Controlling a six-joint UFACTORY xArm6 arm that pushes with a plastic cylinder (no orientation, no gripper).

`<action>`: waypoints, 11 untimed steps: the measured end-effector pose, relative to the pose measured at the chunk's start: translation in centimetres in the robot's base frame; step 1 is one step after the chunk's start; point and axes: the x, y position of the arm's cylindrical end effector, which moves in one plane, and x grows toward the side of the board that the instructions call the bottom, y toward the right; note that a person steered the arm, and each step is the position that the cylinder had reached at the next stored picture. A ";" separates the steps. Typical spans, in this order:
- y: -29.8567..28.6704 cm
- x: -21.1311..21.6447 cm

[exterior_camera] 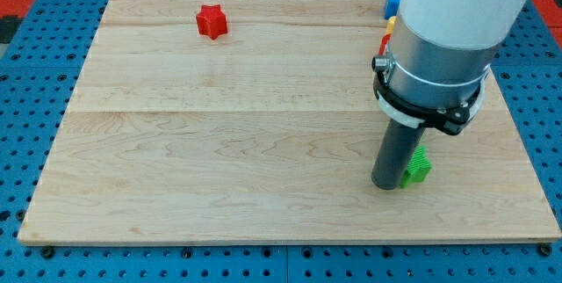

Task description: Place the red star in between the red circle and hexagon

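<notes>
red star far from my tip, targets mostly hidden

the red star [211, 21] sits alone near the board's 11 o'clock corner, while my tip [386, 185] rests down at about 4 o'clock, touching a green block [418, 166] and holding nothing (a bare rod, it only pushes). the star looks small, light and rigid, likely to slide easily on the smooth wooden board [219, 169] but to spin if struck on a point, so i'd push through a notch, centred. blue [393, 3], yellow [389, 25] and red [384, 47] slivers peek from behind the arm near 2 o'clock; their shapes i cannot tell.
</notes>
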 end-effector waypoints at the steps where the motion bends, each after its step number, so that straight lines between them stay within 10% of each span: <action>1: 0.2 -0.1; 4: -3.4 3.3; 5: -18.4 -3.2; 7: -29.7 -25.6; 11: -10.8 -27.5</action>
